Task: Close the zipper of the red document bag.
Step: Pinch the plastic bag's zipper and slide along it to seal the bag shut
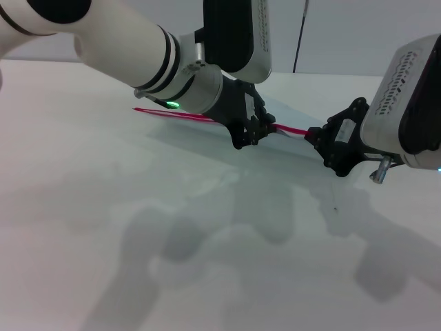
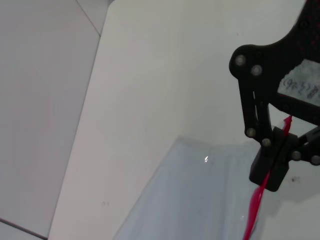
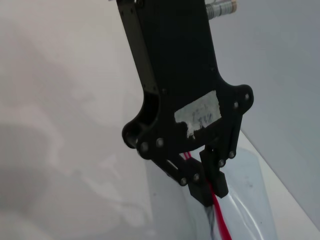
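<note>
Because the zipper (image 1: pixel 200 118) needs one end anchored while the other is drawn along, you have both tools on the red strip: the right tool (image 1: pixel 311 135) pinches its end, and the left tool (image 1: pixel 253 129) is pressed together on it mid-length. The red document bag (image 1: pixel 207 138) is held up by its red strip over the white counter (image 1: pixel 83 207), pale, translucent, red-edged on its far side.

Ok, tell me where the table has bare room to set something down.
The table is bare across its near half, in front of the red document bag. It is crowded at the far side, where the left gripper and right gripper sit on the zipper.
</note>
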`<state>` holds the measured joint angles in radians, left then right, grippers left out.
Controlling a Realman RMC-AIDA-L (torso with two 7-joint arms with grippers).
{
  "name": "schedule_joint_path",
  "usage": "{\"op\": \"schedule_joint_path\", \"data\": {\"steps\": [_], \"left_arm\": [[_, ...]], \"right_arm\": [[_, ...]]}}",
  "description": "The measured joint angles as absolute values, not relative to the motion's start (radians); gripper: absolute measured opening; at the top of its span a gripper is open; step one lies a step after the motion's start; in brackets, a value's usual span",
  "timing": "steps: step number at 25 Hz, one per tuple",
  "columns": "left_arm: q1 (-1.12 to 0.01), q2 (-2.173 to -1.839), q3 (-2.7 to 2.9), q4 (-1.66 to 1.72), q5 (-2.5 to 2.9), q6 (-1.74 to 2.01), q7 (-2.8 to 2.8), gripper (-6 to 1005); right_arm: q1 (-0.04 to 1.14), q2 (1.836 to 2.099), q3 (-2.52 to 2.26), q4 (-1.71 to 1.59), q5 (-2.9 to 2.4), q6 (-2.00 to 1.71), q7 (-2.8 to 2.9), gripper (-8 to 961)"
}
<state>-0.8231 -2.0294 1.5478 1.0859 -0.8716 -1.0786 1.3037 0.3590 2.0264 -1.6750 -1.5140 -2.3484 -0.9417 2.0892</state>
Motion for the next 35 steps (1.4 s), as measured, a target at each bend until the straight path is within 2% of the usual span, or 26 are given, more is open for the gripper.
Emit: {"op": "schedule_joint_path", "data": {"steps": [14, 23, 35], "left_arm": [[-0.818, -2.029, 1.548, 1.086, -0.875, -1.075, 1.304, 81], [-0.769, -2.026, 1.533, 1.095, -0.875, -1.075, 1.298, 79], [-0.6, -2.018, 1.426, 1.159, -0.866, -1.086, 1.295, 77]], "right_arm": [[0.359, 2.025, -1.67, -1.513, -2.349, -0.938, 2.089, 15], [0.348, 2.026, -1.619, -1.505, -2.352, -0.934, 2.089, 14], [0.337, 2.026, -1.549, -1.463, -2.354, -0.916, 2.086, 17]]}}
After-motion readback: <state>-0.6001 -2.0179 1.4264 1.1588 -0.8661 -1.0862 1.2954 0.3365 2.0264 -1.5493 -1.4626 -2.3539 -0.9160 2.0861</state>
